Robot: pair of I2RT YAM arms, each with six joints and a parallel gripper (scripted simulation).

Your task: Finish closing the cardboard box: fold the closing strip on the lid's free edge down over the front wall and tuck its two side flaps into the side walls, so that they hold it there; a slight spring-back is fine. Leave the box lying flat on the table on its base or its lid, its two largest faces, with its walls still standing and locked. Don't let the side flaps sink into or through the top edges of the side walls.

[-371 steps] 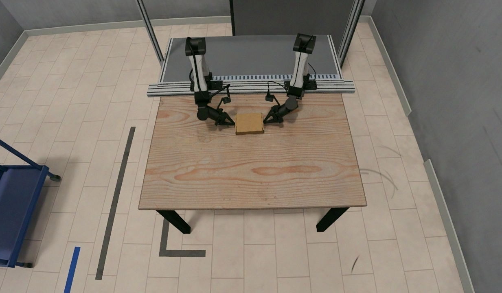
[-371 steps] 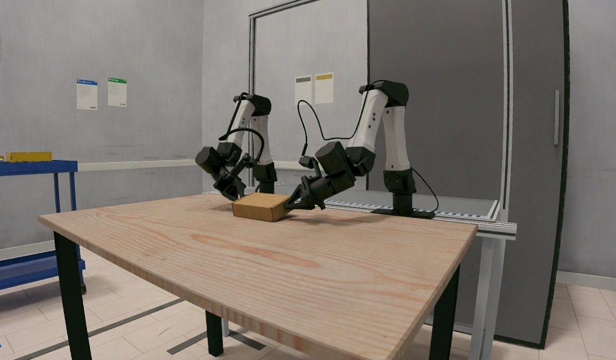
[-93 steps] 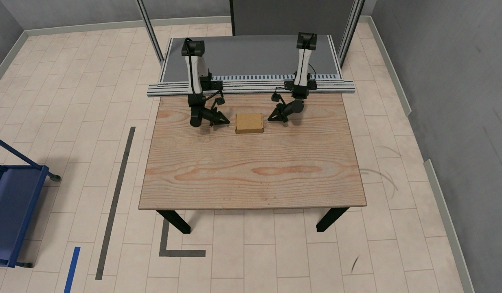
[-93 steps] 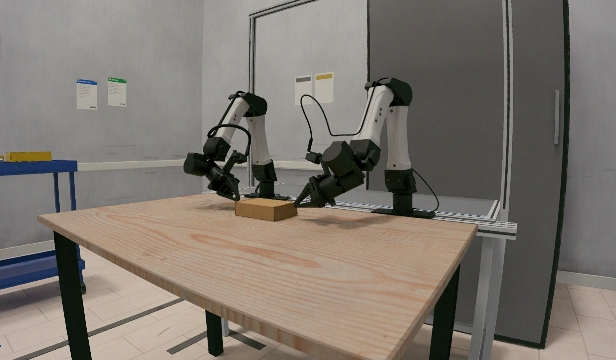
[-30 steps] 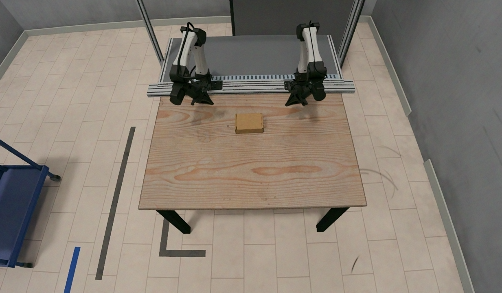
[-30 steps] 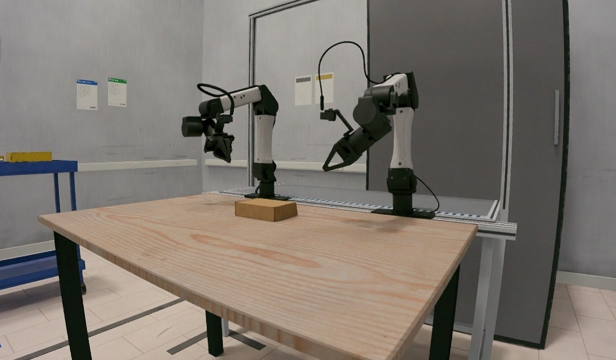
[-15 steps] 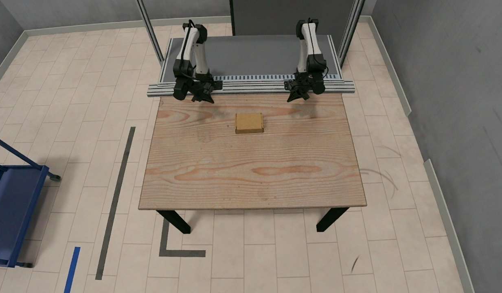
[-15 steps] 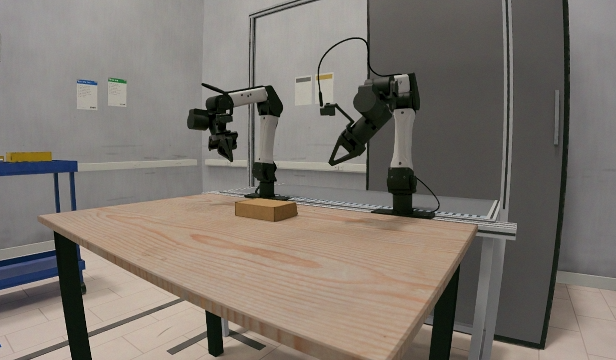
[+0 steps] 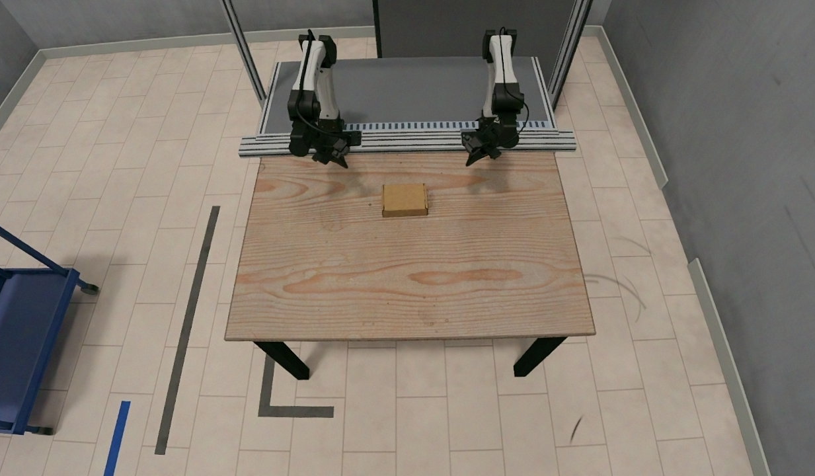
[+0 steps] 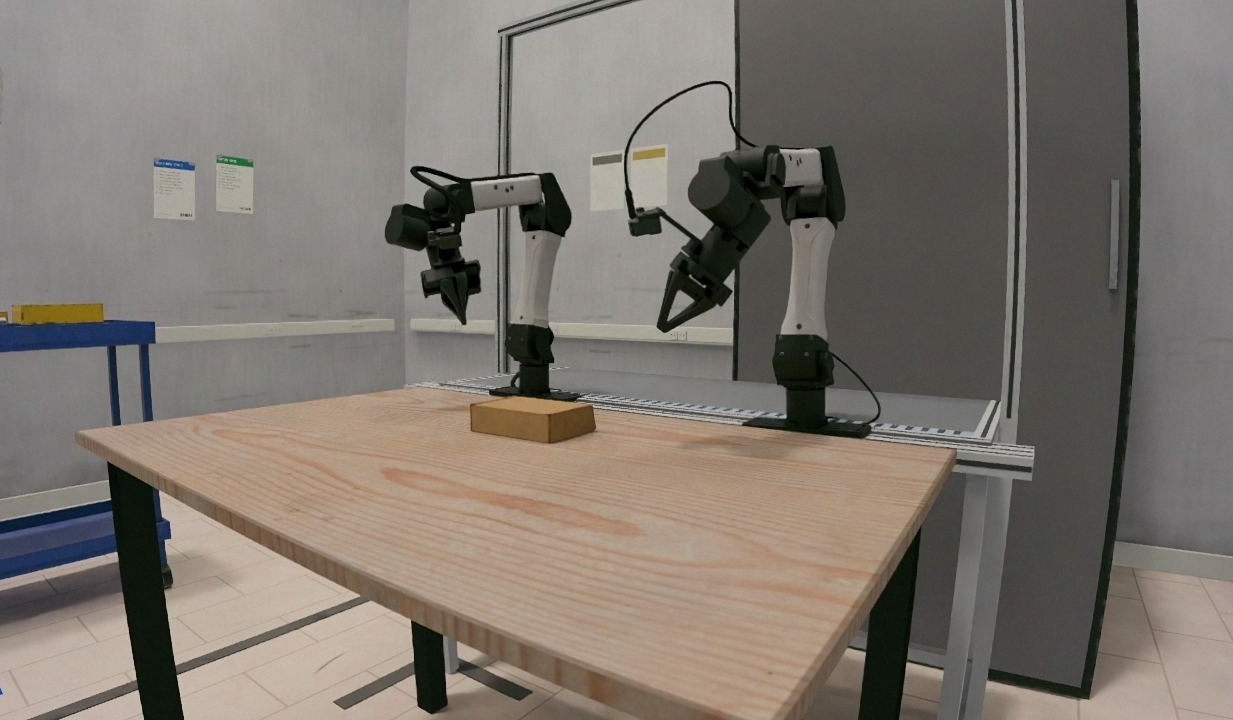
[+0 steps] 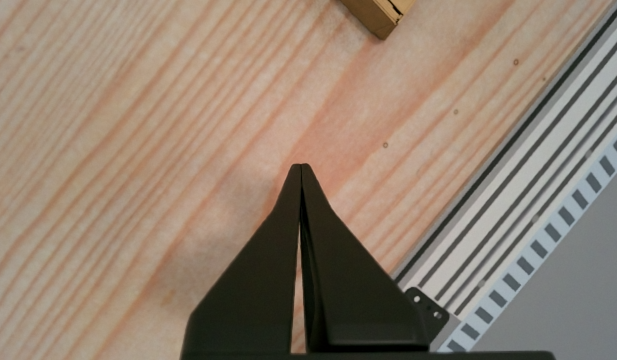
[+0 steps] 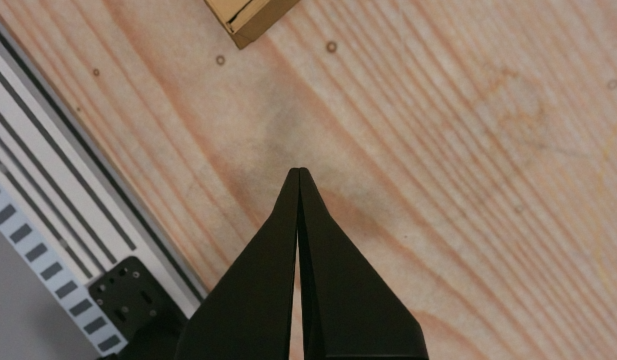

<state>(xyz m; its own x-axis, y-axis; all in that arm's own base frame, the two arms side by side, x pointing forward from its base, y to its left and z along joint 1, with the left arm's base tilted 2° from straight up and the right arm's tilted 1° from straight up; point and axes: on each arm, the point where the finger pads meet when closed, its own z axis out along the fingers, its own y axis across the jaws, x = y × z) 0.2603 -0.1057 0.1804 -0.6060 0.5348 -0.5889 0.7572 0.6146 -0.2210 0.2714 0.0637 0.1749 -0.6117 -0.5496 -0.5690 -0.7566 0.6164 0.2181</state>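
Nearest me is the worktop (image 9: 398,283) (image 10: 513,501) (image 11: 138,150) (image 12: 438,125), and across it sits the box (image 9: 404,199) (image 10: 522,419) (image 11: 375,17) (image 12: 258,25), flat, lid looking up, long axis running side to side, parallel to the rail (image 9: 410,141) (image 10: 996,458) (image 11: 488,200) (image 12: 63,155). Beyond it, up in the air, I've got both jaws: left jaws (image 9: 468,164) (image 10: 663,329) and right jaws (image 9: 346,166) (image 10: 463,322), each fully closed on nothing, well apart from the cardboard. From the right jaws the box lies leftward, outward and below; from the left, rightward, outward and below. Almost a tie, right perhaps a shade nearer. Slits show along the lid's short ends; whether both flaps are truly locked, I can't tell. I judge it's about finished. If a touch-up's needed, I'd come in along that long axis, one arm per end, staying off the side walls' top edges.
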